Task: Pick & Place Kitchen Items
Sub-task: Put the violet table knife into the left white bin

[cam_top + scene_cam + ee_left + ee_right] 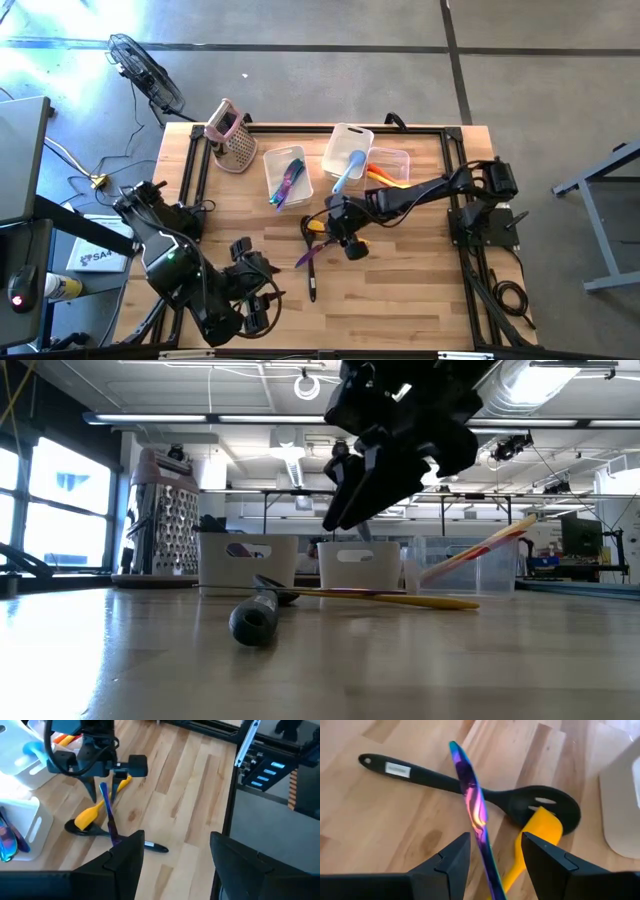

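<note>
Kitchen utensils lie partly sorted on the wooden surface (400, 270); the right gripper (492, 857), reaching in over the middle of the surface, pinches a slim iridescent purple utensil (472, 802) between its fingers, the piece slanting down over a black slotted spoon (470, 787) and a yellow spatula (540, 832) that lie crossed beneath it; the low view shows the gripper raised above the surface, though whether the purple piece's far tip is clear of the wood cannot be told; the step in hand appears to be the pick of the purple utensil; the next move would call for lifting it free of the two pieces below and carrying it to one of the tubs on the far side; three tubs stand in a row there: the left tub (268, 180) holds purple and blue pieces, the middle tub (340, 135) a light blue utensil (350, 170), the right tub (402, 155) orange and yellow ones; a pink-topped grater (230, 135) stands far left; the left gripper (172, 852) waits over the near left corner, fingers spread, holding nothing.
</note>
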`<state>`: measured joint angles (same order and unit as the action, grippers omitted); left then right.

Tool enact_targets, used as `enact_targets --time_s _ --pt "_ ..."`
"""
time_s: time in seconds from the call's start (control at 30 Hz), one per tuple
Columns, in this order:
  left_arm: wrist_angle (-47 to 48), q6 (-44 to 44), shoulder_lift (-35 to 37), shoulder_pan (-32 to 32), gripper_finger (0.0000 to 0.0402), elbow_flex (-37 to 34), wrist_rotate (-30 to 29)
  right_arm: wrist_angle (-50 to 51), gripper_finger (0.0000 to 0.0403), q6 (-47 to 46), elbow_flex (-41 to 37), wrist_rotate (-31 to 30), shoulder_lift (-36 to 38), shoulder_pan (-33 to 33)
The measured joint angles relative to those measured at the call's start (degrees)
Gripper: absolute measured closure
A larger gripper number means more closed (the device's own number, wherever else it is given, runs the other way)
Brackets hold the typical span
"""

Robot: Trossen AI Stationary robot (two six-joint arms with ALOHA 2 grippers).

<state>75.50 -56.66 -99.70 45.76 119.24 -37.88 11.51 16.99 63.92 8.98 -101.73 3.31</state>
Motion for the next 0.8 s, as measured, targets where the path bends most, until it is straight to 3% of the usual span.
enact_targets --time_s 0.23,0.53,0.8 --pt "-3.72 -0.4 -0.14 -0.02 0.0183 0.07 2.7 1.25 0.0234 6.85 -0.04 0.43 -3.85 0.85" --pt "-3.59 -0.18 -0.55 0.0 0.0183 0.04 2.85 -0.56 0.0234 8.41 0.1 0.3 -6.73 1.89" --pt "-3.62 -0.2 -0.55 0.0 0.0183 0.04 2.92 -2.03 0.0234 10.29 0.0 -3.37 -7.67 2.34"
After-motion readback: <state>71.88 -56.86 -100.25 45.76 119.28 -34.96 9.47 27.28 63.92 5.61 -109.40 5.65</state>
